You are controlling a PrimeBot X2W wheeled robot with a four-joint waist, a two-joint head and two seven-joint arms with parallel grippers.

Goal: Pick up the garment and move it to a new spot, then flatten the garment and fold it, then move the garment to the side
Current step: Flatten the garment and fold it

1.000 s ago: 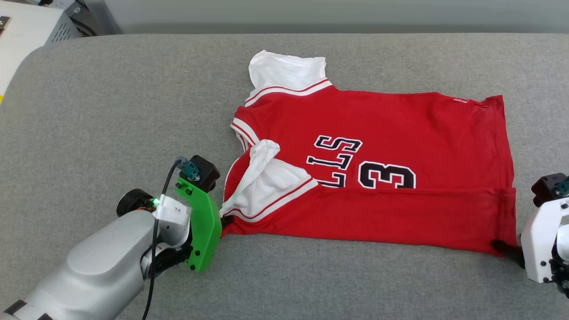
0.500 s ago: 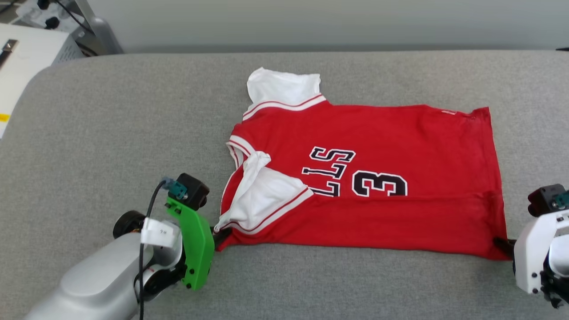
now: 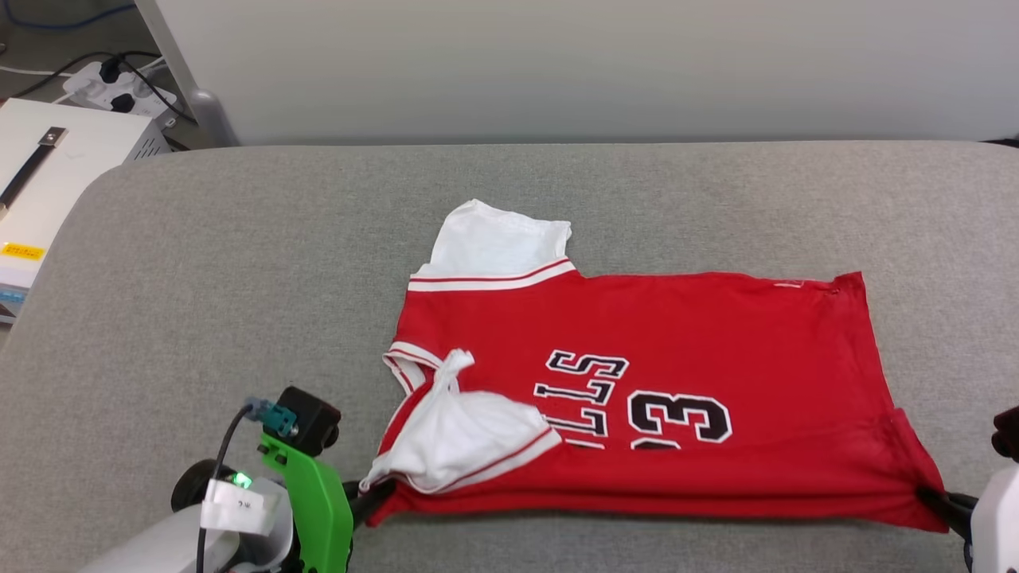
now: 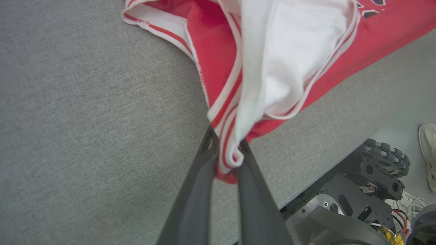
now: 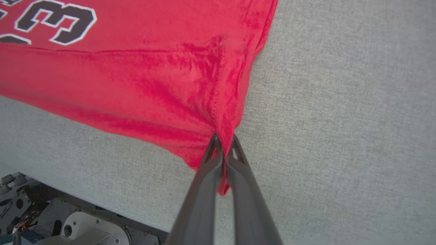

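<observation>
The garment (image 3: 637,382), a red jersey with white sleeves and black lettering, lies across the grey table, its near edge folded up over the lower part of the "23". My left gripper (image 3: 372,500) is shut on the near-left corner, where the striped trim and white sleeve (image 4: 272,61) bunch between its fingers (image 4: 201,177). At the near-right corner my right gripper (image 3: 938,503) is shut on the red hem (image 5: 221,129). The near edge hangs taut between the two grippers, slightly off the table. The far white sleeve (image 3: 493,243) lies flat.
The grey padded table (image 3: 239,278) runs wide to the left and behind the garment. A white box (image 3: 48,175) and a power strip (image 3: 111,87) sit beyond its far-left corner. My wheeled base (image 4: 361,190) and a shoe (image 4: 428,149) show below the near edge.
The camera has tilted, so the whole table sits lower in the picture. My right gripper has closed on the hem corner. The garment's near edge has been drawn taut, toward me.
</observation>
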